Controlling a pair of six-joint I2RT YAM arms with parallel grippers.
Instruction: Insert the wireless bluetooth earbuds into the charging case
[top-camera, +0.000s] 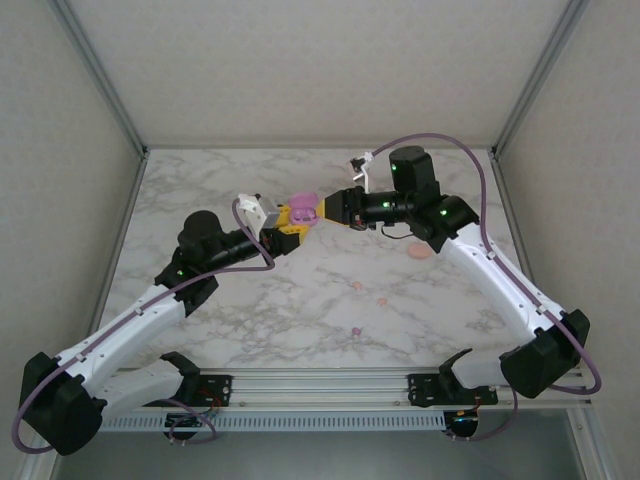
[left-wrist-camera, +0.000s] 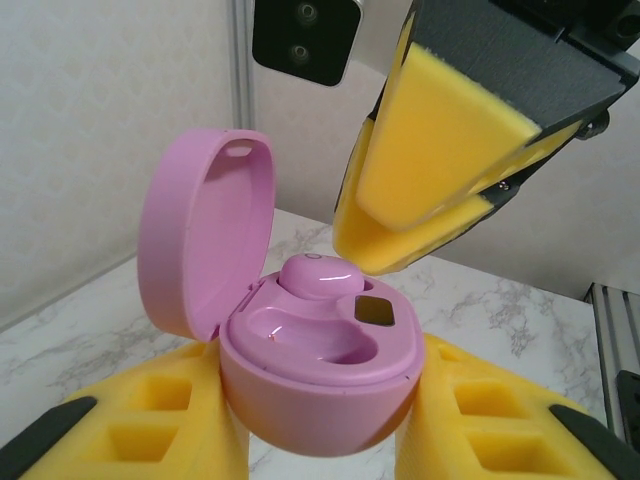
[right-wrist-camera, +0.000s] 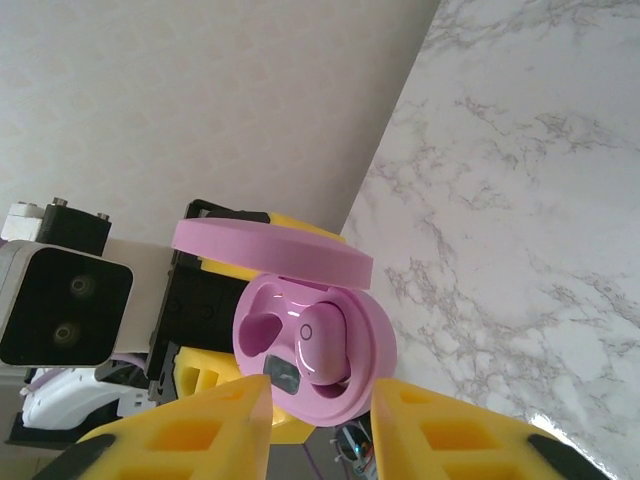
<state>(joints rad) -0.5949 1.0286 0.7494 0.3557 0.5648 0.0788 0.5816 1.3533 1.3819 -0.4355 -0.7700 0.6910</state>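
Note:
My left gripper (top-camera: 290, 222) is shut on the base of a pink charging case (left-wrist-camera: 320, 385), holding it above the table with its lid (left-wrist-camera: 200, 235) swung open. One pink earbud (left-wrist-camera: 320, 277) sits in the far socket; the near socket (left-wrist-camera: 320, 340) is empty. My right gripper (top-camera: 318, 208) hovers right at the case from the other side, its yellow fingertips (left-wrist-camera: 375, 250) just over the seated bud. In the right wrist view the jaws of my right gripper (right-wrist-camera: 322, 420) stand a little apart with nothing between them, and the earbud (right-wrist-camera: 322, 345) rests in the case (right-wrist-camera: 375, 350) beyond them.
Loose earbuds lie on the marble table: two peach-pink ones (top-camera: 357, 286) (top-camera: 381, 299) and a purple one (top-camera: 356, 331). A peach case (top-camera: 419, 252) lies under my right forearm. Walls and frame posts close in the table's far and side edges.

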